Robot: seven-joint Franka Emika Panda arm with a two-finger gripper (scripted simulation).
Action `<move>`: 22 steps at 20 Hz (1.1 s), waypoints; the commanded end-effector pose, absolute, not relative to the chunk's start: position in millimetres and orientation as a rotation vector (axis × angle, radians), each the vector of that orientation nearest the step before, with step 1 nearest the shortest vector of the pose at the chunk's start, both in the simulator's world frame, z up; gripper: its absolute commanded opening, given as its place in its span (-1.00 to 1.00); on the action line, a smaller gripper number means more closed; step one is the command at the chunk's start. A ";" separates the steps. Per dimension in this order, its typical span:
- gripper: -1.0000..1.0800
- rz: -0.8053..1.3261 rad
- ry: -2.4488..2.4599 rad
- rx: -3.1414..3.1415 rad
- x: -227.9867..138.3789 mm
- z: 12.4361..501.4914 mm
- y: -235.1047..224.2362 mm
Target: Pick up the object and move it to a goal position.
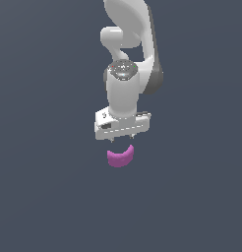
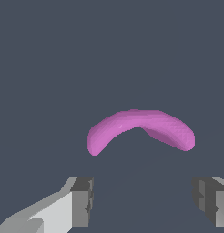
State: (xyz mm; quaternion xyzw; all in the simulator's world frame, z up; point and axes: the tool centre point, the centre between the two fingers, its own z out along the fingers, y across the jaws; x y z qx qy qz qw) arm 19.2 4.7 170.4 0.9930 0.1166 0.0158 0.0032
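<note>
Claw fingers right up front in the wrist view, spread wide apart and gripping nothing. Just beyond them lies the object on the tabletop, its long axis running across the gap, both ends curling toward the claw. From outside, the object sits just below the claw, which looks set for a straight descent.

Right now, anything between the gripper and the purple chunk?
Nothing visible. The gripper is open just above the purple chunk, and in the wrist view only bare floor lies between the fingers and the chunk. No goal marker shows.
</note>
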 end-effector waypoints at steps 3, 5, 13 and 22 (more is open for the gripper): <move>0.62 0.042 0.542 3.084 24.3 165.2 1.1; 0.62 0.039 0.624 3.067 26.7 162.8 -0.5; 0.62 0.025 0.944 2.980 36.0 153.0 -7.5; 0.62 0.013 1.290 2.847 46.1 142.0 -15.9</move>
